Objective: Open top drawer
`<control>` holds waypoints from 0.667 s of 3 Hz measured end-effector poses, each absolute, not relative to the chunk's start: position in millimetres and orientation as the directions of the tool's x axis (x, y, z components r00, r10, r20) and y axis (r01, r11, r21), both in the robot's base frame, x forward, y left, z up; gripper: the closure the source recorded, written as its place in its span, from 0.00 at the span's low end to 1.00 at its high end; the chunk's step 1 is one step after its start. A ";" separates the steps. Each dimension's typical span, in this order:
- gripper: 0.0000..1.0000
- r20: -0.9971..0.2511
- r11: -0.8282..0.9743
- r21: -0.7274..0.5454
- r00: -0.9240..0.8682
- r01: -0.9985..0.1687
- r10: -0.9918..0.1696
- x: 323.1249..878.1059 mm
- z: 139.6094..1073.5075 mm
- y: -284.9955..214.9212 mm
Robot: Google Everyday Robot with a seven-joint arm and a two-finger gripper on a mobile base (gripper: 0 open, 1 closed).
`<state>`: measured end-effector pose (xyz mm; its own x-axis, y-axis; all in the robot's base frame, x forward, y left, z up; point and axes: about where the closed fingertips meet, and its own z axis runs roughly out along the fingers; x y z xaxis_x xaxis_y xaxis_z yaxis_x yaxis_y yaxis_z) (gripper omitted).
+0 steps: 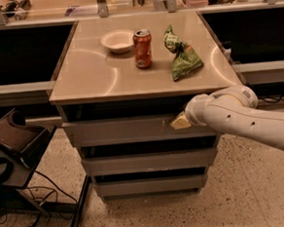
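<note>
The top drawer is the uppermost grey front under the tan counter, pulled out a little past the two drawer fronts below it. A dark gap shows above it. My gripper is at the drawer's right part, its pale tip against the upper edge of the front. The white arm comes in from the right and covers the drawer's right end.
On the counter top stand a white bowl, a red soda can and a green chip bag. A black chair with cables stands on the floor at the left. Dark counter openings lie on both sides.
</note>
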<state>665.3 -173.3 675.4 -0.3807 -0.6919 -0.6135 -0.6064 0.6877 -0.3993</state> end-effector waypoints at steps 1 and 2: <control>1.00 -0.613 0.687 -0.399 -0.381 -0.607 -0.692 665.2 675.3 -173.3; 1.00 -0.602 0.668 -0.409 -0.367 -0.621 -0.709 655.9 668.1 -170.9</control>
